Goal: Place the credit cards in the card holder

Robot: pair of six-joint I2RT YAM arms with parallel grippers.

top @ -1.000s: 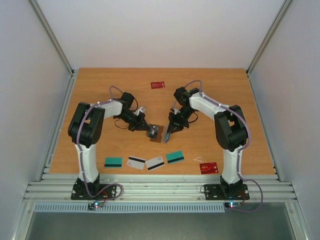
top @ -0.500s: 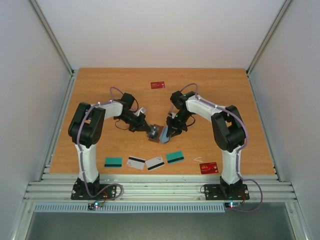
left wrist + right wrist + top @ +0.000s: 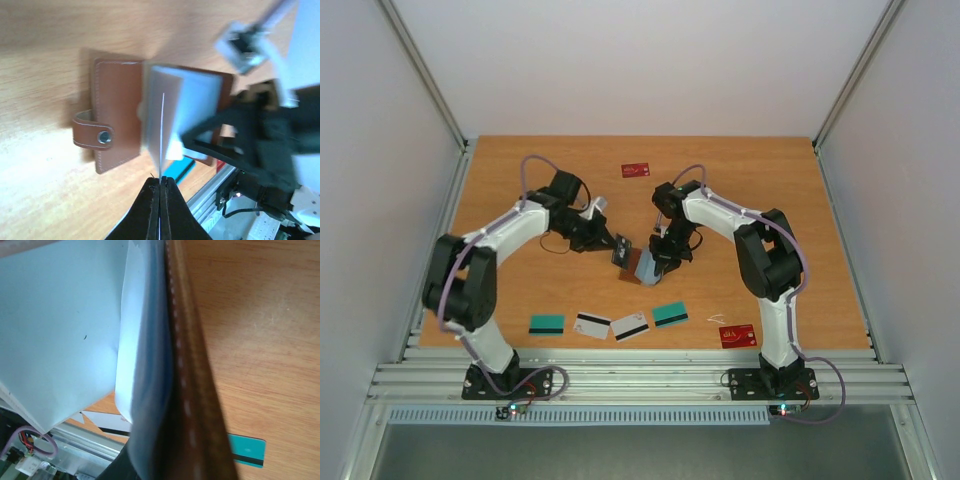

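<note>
While our left gripper pinches a card edge-on above the pockets, our right gripper seems clamped on the cover of the card holder, propping it open on the table at mid-frame.

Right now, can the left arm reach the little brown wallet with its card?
Probably yes. The left gripper, shut on a card, sits right in front of the card holder, and the right gripper seems to hold its pocket open. Nothing lies between them.
</note>
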